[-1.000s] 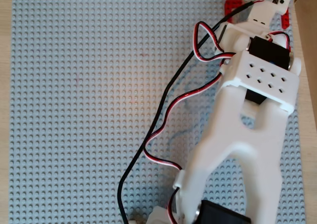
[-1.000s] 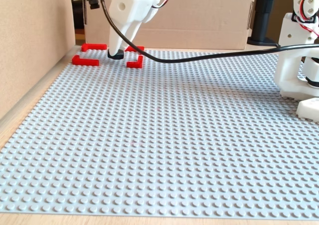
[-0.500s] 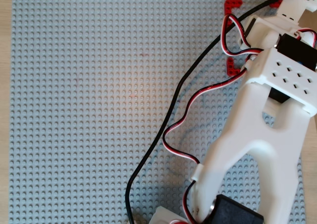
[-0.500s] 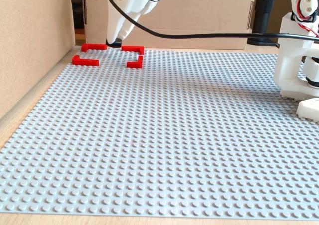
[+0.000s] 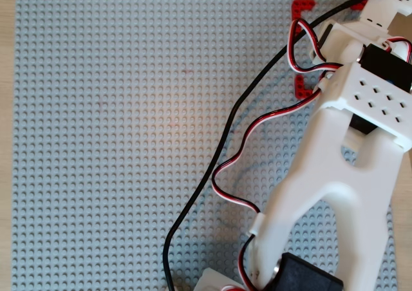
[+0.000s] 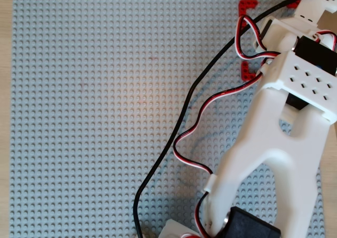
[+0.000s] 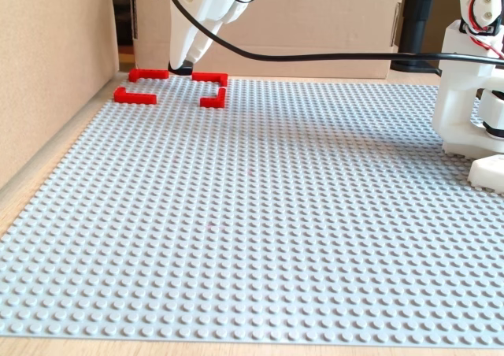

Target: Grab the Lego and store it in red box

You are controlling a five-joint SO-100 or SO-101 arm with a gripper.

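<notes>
- A grey studded baseplate (image 7: 260,238) is filling the near ground of the fixed view, bare of loose pieces, giving the arm an open working floor.
- At the right of that view the arm's white base (image 7: 471,96) is standing on the plate's edge, and a black cable (image 7: 331,56) is running from it across to the far corner, slack enough to let the arm reach.
- In both overhead views the white arm (image 5: 341,175) is stretching over the plate's right side, covering most of the target area; only parts of the red corner pieces are showing.
- At the far left of the fixed view the red box (image 7: 135,97), four flat corner pieces with gaps between, is lying low on the studs so a piece can be lowered straight in.
- The gripper (image 7: 182,69) is hanging just above the box's far edge, tips pointing down; how wide the claw is open cannot be told.
- The Lego (image 7: 183,71) is appearing only as a dark speck at the fingertips, seemingly carried there, above the box, not resting in it.
</notes>
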